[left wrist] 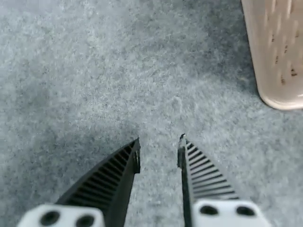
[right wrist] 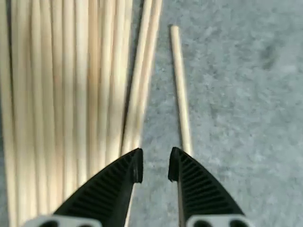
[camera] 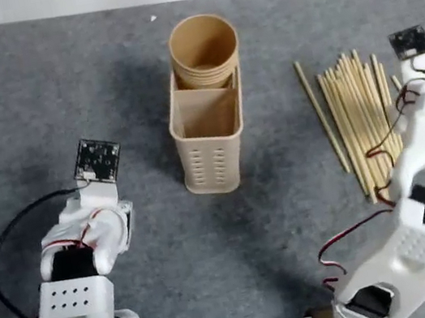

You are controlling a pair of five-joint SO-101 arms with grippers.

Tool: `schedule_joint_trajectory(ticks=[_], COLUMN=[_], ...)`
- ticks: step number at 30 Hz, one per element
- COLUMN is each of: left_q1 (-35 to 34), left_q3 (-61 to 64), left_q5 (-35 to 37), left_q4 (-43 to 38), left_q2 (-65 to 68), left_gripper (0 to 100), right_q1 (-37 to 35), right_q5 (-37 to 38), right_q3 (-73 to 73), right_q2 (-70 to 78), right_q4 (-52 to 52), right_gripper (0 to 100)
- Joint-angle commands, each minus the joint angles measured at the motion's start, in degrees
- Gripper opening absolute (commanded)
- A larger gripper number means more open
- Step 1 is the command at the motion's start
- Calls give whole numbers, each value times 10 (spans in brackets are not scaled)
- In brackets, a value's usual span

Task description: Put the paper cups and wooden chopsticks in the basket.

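Observation:
A beige basket (camera: 207, 139) with two compartments stands upright mid-table. A stack of paper cups (camera: 204, 49) sits in its far compartment; the near one looks empty. Several wooden chopsticks (camera: 357, 113) lie side by side on the grey mat to the right. My right gripper (right wrist: 155, 163) hovers low over them, slightly open, nothing between its fingers. The bundle (right wrist: 71, 94) lies to one side of it, and a single stick (right wrist: 180, 90) runs under one finger. My left gripper (left wrist: 160, 151) is open and empty above bare mat, with the basket's lower corner (left wrist: 279, 52) close by.
Grey felt mat (camera: 60, 87) covers the table. The left arm (camera: 81, 256) stands at the front left, the right arm (camera: 418, 205) at the front right over the chopsticks' near ends. One chopstick (camera: 320, 115) lies apart, between basket and bundle.

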Motion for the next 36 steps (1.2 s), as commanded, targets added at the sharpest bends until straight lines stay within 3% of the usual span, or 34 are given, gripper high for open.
schedule_joint_trajectory(ticks=[1, 13, 16, 25, 36], left_q1=[11, 11, 11, 14, 14], left_q3=[-1, 1, 1, 2, 2], left_q5=[4, 4, 4, 4, 4], left_q4=[-17, -17, -17, -18, -18], left_q2=[-9, -9, -8, -6, -6], left_gripper=[147, 147, 147, 147, 147], right_q1=[-29, 7, 7, 7, -1], right_q5=[12, 11, 11, -130, -292], right_q3=[-27, -29, -28, -56, -69], right_q2=[11, 92, 93, 77, -83], right_q4=[-7, -8, -7, -6, -5], right_gripper=[112, 111, 29, 5, 5])
